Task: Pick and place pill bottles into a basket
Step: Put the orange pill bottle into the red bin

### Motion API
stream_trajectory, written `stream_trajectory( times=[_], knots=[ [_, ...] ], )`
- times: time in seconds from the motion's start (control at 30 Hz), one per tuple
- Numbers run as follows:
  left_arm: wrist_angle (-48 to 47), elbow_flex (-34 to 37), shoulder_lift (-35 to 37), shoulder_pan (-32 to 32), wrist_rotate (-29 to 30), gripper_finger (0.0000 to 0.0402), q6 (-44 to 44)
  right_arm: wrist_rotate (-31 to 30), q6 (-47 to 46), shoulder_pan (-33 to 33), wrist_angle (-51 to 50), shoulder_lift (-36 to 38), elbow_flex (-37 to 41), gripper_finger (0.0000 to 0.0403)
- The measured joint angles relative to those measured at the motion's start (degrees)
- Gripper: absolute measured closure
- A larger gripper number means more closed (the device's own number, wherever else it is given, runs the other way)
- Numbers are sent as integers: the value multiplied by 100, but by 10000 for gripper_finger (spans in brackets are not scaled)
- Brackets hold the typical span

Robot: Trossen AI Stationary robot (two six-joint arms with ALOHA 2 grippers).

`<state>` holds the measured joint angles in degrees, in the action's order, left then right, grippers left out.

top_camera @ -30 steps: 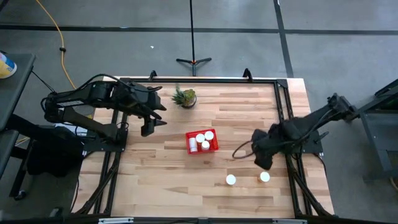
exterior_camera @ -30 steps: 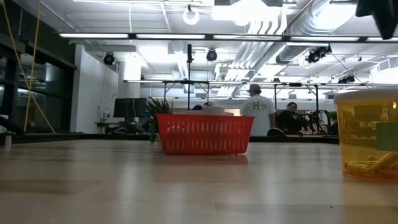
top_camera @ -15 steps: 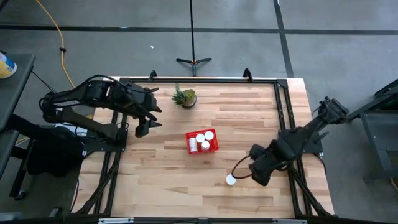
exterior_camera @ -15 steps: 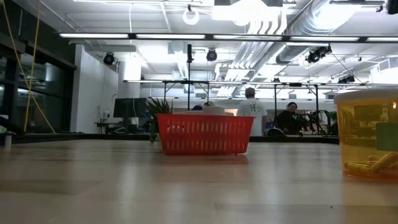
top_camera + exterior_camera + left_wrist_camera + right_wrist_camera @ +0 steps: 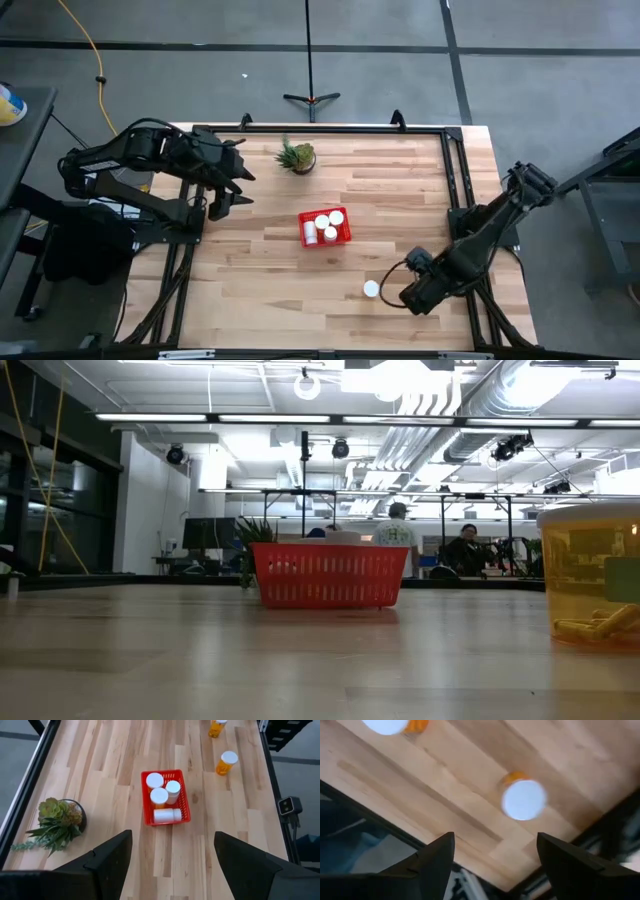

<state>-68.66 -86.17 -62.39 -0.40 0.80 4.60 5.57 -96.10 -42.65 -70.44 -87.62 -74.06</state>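
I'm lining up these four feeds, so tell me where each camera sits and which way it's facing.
High: overhead, straight down on the table; both arms show.
Low: table height, level past the basket into the room; no arm shows.
Left wrist: on the left arm, down at the basket; left gripper open.
Right wrist: on the right arm, down at two pill bottles; right gripper open.
High, low and left wrist share the basket.

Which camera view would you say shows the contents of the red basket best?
The left wrist view: it looks down into the red basket, showing four pill bottles, one lying flat. The high view shows them smaller. The low view shows only its mesh side. The right wrist view misses it.
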Motion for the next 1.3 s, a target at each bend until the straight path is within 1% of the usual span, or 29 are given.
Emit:
stream_trajectory(
  times=[0.23,0.33,0.53,0.77,0.97,1.07,1.17,1.3],
  knots=[
    [-280,-4,111,0,0,85,-133,243,-429,28,693,-608,0,130],
    [-359,-7,149,1,-44,85,-135,479,-568,28,675,-750,0,130],
    [-403,-4,277,0,-209,85,-153,564,-741,96,551,-764,-2,130],
    [-483,-4,416,0,-284,85,-155,344,-803,103,25,-764,-2,130],
    [-489,-4,556,2,-284,85,-177,-151,-868,-12,-140,-764,-2,130],
    [-490,-4,618,0,-284,85,-177,-262,-867,-65,-285,-760,8,130],
    [-497,-4,672,2,-278,85,-177,-288,-960,-151,-53,-529,349,130],
    [-500,-4,722,1,-280,85,-156,-208,-1136,-201,749,-28,1026,130]
  ],
)
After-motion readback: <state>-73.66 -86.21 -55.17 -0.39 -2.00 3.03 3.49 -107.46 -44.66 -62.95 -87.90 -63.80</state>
